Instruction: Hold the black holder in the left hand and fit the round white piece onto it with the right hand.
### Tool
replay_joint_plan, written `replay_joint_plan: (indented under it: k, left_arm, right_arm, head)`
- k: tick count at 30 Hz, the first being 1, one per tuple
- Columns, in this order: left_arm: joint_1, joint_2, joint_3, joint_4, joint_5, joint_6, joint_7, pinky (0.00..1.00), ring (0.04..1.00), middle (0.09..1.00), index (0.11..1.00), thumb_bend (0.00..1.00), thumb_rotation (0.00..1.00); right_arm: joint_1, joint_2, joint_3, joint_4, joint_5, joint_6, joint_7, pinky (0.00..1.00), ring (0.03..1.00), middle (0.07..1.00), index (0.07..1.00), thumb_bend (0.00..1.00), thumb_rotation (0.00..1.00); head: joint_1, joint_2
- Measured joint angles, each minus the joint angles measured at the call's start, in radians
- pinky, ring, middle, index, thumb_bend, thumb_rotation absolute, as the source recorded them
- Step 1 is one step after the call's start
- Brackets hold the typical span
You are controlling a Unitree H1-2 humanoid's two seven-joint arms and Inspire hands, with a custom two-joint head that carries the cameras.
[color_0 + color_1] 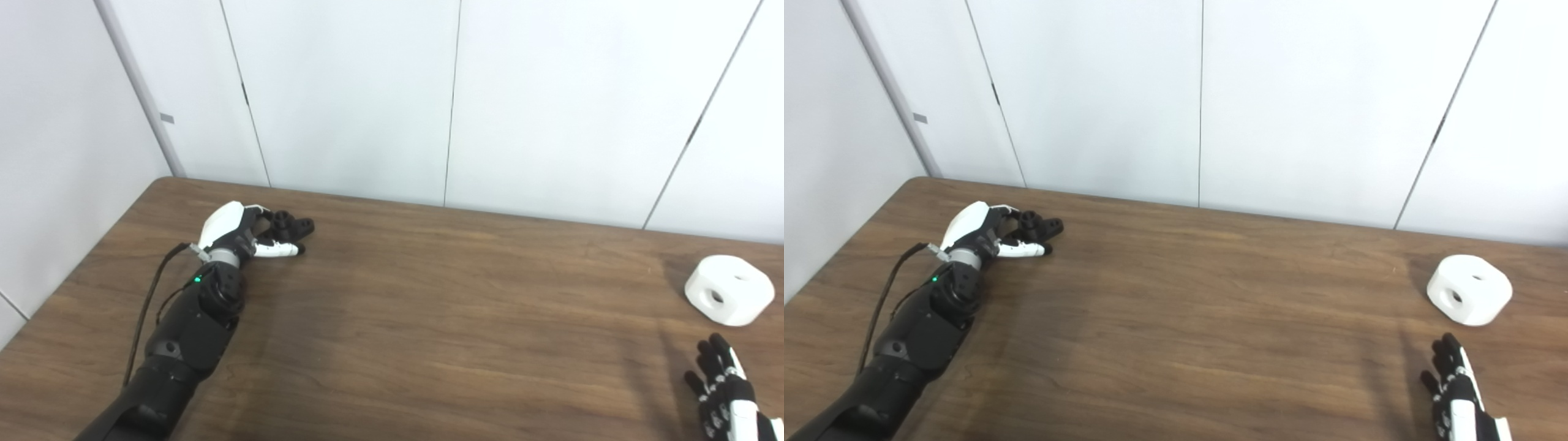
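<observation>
My left hand (pixel 236 233) curls around the black holder (pixel 293 226) at 10 o'clock, grip unconfirmed; right hand (pixel 726 389), open and empty, sits near the untouched round white piece (pixel 729 289) at 3 o'clock; fitting remains.

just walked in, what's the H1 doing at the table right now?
It is at the start of an assembly job. The left hand is reaching across the wooden table to the black holder at far left; its fingers are around or against it, but the holder looks to be on the table and a firm grip cannot be confirmed. The round white piece sits untouched at far right. The right hand is open just short of it, holding nothing.
</observation>
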Motion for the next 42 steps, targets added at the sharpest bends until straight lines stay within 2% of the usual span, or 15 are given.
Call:
replay_joint_plan:
  k: [15, 19, 22, 24, 25, 27, 31, 42]
  left_arm:
    - [-0.004, 0.005, -0.007, 0.014, 0.016, -0.001, 0.007, 0.97, 0.936, 0.877, 0.736, 0.86, 0.28]
    - [-0.007, 0.008, -0.015, 0.016, 0.022, 0.0, 0.006, 0.98, 0.935, 0.869, 0.713, 0.85, 0.28]
    - [-0.01, 0.011, -0.016, 0.019, 0.023, -0.001, 0.007, 0.96, 0.932, 0.856, 0.661, 0.85, 0.26]
    - [-0.015, 0.011, -0.014, 0.03, 0.023, -0.007, 0.013, 0.97, 0.927, 0.842, 0.607, 0.83, 0.18]
    - [-0.018, 0.011, -0.013, 0.038, 0.022, -0.015, 0.016, 0.98, 0.921, 0.833, 0.537, 0.65, 0.11]
    - [-0.019, 0.013, -0.012, 0.043, 0.021, -0.033, 0.02, 1.0, 0.909, 0.814, 0.499, 0.56, 0.07]
    - [-0.019, 0.013, -0.012, 0.068, 0.02, -0.074, 0.04, 0.97, 0.893, 0.784, 0.486, 0.52, 0.05]
    - [-0.02, 0.016, -0.014, 0.075, 0.021, -0.091, 0.046, 0.92, 0.88, 0.772, 0.486, 0.52, 0.04]
  right_arm:
    - [0.003, 0.001, 0.004, -0.01, -0.001, 0.013, -0.003, 1.0, 0.987, 0.962, 0.965, 0.5, 1.0]
    - [0.004, 0.001, 0.005, -0.011, 0.002, 0.014, -0.003, 1.0, 0.976, 0.954, 0.962, 0.49, 1.0]
    - [0.004, 0.001, 0.005, -0.017, 0.001, 0.021, -0.003, 1.0, 0.973, 0.95, 0.96, 0.5, 1.0]
    - [0.005, 0.001, 0.005, -0.021, 0.001, 0.025, -0.003, 1.0, 0.978, 0.953, 0.965, 0.49, 1.0]
    - [0.005, 0.001, 0.005, -0.021, 0.001, 0.026, -0.003, 1.0, 0.977, 0.952, 0.965, 0.48, 1.0]
    - [0.006, 0.001, 0.005, -0.023, 0.001, 0.027, -0.003, 1.0, 0.978, 0.951, 0.964, 0.49, 1.0]
    - [0.006, 0.002, 0.005, -0.024, 0.001, 0.029, -0.004, 1.0, 0.974, 0.947, 0.964, 0.48, 1.0]
    - [0.007, 0.003, 0.007, -0.027, -0.001, 0.031, -0.005, 1.0, 0.975, 0.946, 0.959, 0.51, 1.0]
  head:
    - [-0.005, 0.005]
    - [-0.005, 0.006]
    - [-0.005, 0.006]
    - [-0.005, 0.006]
    - [-0.005, 0.006]
    - [-0.006, 0.003]
    - [-0.009, 0.003]
    - [-0.017, 0.002]
